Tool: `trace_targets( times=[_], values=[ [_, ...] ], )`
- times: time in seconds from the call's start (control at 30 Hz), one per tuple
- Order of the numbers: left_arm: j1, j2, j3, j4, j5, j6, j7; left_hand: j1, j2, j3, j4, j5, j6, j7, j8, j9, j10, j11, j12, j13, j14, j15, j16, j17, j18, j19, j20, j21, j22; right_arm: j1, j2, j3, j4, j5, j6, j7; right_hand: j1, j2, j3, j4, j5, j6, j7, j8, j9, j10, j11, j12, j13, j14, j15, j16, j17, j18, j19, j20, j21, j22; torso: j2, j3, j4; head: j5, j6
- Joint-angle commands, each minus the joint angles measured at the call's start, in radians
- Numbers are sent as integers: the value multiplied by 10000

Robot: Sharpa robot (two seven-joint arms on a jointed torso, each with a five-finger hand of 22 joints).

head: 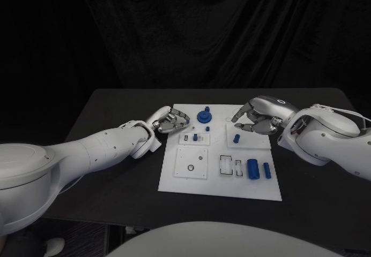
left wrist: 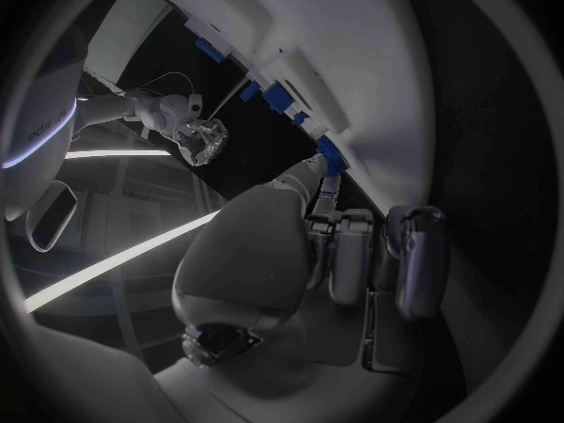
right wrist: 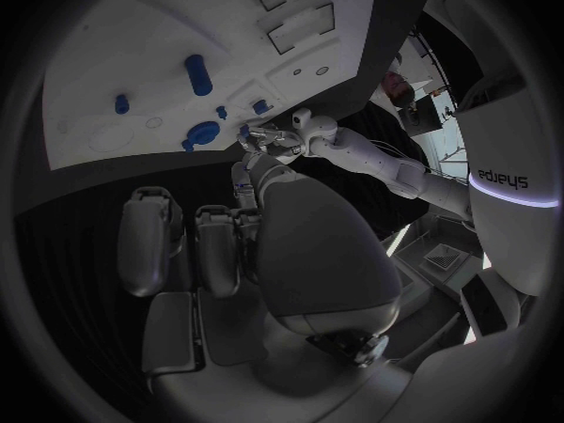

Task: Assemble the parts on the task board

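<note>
Several blue parts (head: pixel 252 169) lie loose at the white board's (head: pixel 219 188) lower right, suggesting assembly remains, while left hand (head: pixel 170 120) holds a small blue part and right hand (head: pixel 259 116) hovers, fingers curled on nothing.

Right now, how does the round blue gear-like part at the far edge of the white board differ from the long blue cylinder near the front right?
The round blue gear-like part stands upright, a wide disc with a short stem on top; the long blue cylinder lies flat. The gear-like part sits between the two hands, at the board's far edge; the cylinder lies toward the near right corner, apart from both hands. Both are blue and rest on the white task board.
</note>
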Motion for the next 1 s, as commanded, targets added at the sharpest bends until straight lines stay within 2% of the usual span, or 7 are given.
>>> trace_targets(
  times=[0.03, 0.17, 0.3, 0.5, 1.0],
  values=[
    [-42, 25, 3, -23, 87, 265, -40, -9, 82, 28, 0, -79, -71, -23, -70, 70, 1066, -6, -31, 2600, 1038, 33, 64, 2634, -129, 625, 49, -59, 2410, -29, 26, 5, -21, -53, 218, -233, -60, -2, 34, 22, -60, 78, 2, 15, -7, -3, -55, -21, 1309, 736, 12, -63, 1462, 12, 186, 13, -51, 1908, -15, 17, -11, 27, 1],
    [-73, 35, 3, -68, 87, 337, -184, 3, 83, 28, 0, -109, -112, -21, -104, 61, 1066, -8, -31, 2600, 1038, 31, 64, 2634, -127, 619, 48, -64, 2408, -45, 39, 5, -31, -53, 254, -249, -56, -3, 36, 18, -65, 76, 1, 12, -8, -5, -56, -22, 1307, 736, 12, -65, 1461, 13, 183, 12, -57, 1906, -8, 2, -10, 11, 1],
    [-98, 28, 3, -96, 87, 433, -329, 46, 87, 47, -24, -102, -149, -20, -138, 51, 1066, -12, -31, 2600, 1038, 28, 64, 2634, -127, 618, 46, -63, 2409, -54, 44, 5, -33, -53, 294, -269, -56, -3, 36, 18, -65, 76, 1, 12, -8, -5, -56, -22, 1307, 736, 12, -65, 1461, 13, 183, 12, -57, 1906, -15, -5, -38, 22, 1],
    [-125, 11, 2, -120, 87, 502, -514, 82, 93, 68, -45, -79, -181, -14, -168, 42, 1066, -12, -31, 2600, 1038, 27, 64, 2634, -124, 608, 44, -73, 2404, -60, 33, 5, -37, -53, 363, -312, -56, -3, 36, 18, -65, 76, 1, 12, -8, -5, -56, -22, 1307, 736, 12, -65, 1461, 13, 183, 12, -57, 1906, -17, -7, -6, -1, 1],
    [-169, -54, 2, -167, 87, 693, -1132, 146, 96, 132, -96, 27, -267, 16, -250, 14, 1066, 6, -31, 2600, 1038, 35, 64, 2634, -124, 601, 47, -74, 2403, -78, 65, 5, -32, -53, 638, -456, 7, 16, 75, -39, -56, 83, -1, -8, -18, -27, -60, -38, 1287, 721, 7, -95, 1428, 21, 162, 7, -94, 1894, -2, -8, 1, 24, 1]
  ],
)
